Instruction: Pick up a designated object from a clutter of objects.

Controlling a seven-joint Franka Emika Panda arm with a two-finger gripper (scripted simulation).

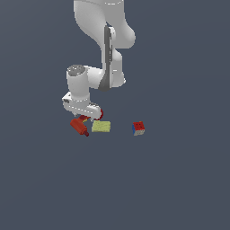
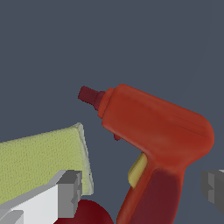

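Note:
The red-orange drill-like thing lies on the grey floor, dark red nozzle toward the front. In the wrist view the drill fills the middle, its darker handle between my two grey fingertips. My gripper is open, with gaps between each finger and the handle. In the exterior view the gripper is low, right over the drill's rear. The flat yellow-green pad lies close beside the drill. The round red ball is mostly hidden behind my hand. The multicoloured cube sits apart.
The pad is on the drill's side toward the exterior view's right, and the ball is just behind the pad, both close to my fingers. The cube stands farther toward the exterior view's right. Plain grey floor lies all round.

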